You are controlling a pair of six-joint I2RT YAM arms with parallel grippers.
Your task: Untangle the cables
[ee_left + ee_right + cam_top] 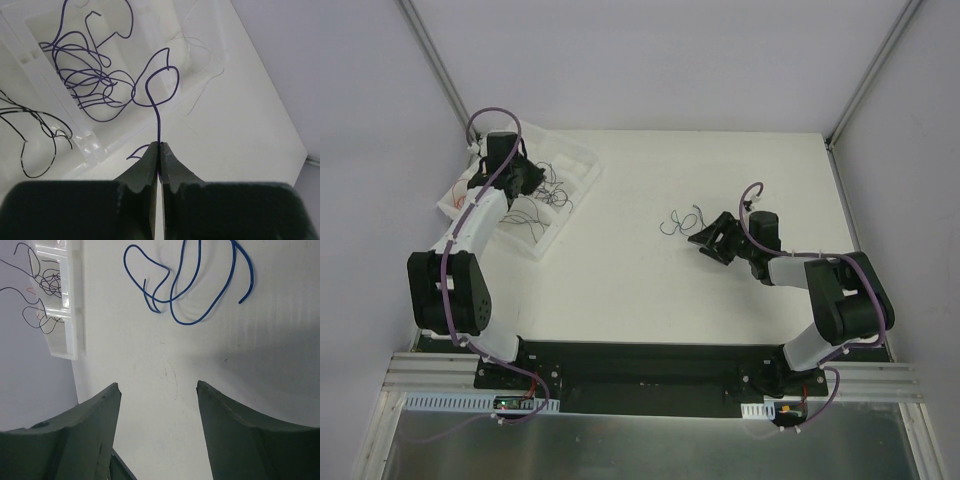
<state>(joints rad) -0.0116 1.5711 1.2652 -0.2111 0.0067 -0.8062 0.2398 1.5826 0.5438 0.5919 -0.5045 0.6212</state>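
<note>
White tray [582, 168]: dark blue cables [85, 80], hair-thin, snarled in overlapping loops. One strand [159, 117] leaves the snarl, curls once, and its end is nipped in the left pincer [160, 147]. The black cables [30, 125] lie in loose curls beside the snarl. A single blue cable [190, 285] lies flat in open curls on the counter [280, 365], well apart from the tray.

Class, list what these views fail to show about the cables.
Top view: tray cables too thin to count; left arm covers some.
Left wrist: purple cable hidden where the shut left gripper pinches it; black cable cut by left edge.
Right wrist: blue cable loops cut by top edge.
</note>
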